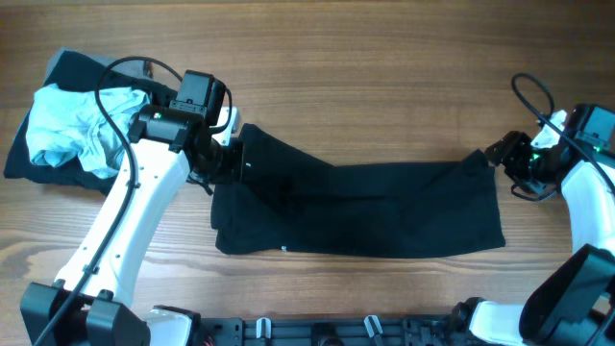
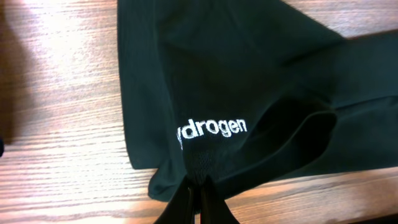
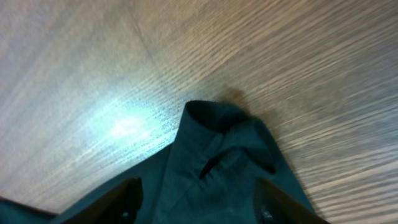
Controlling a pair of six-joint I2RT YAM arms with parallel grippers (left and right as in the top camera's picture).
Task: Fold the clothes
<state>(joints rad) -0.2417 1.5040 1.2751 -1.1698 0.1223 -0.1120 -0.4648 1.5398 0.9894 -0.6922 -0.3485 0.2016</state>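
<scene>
While L claw (image 2: 198, 194) clenches black garment (image 1: 384, 207), R claw (image 3: 198, 202) prob. released near corner.

A robotics lab bench, it seems: a brown wood-grain tabletop (image 1: 384, 77) fills the overhead view, with a white-and-black robot arm (image 1: 135, 207) at 7 o'clock, another (image 1: 588, 207) at 4 o'clock, and a black mounting rail (image 1: 336, 332) along 6 o'clock.

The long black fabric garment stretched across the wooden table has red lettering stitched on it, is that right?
Not quite. The lettering on the long black fabric garment stretched across the wooden table is white, not red; the left wrist view shows it clearly.
</scene>
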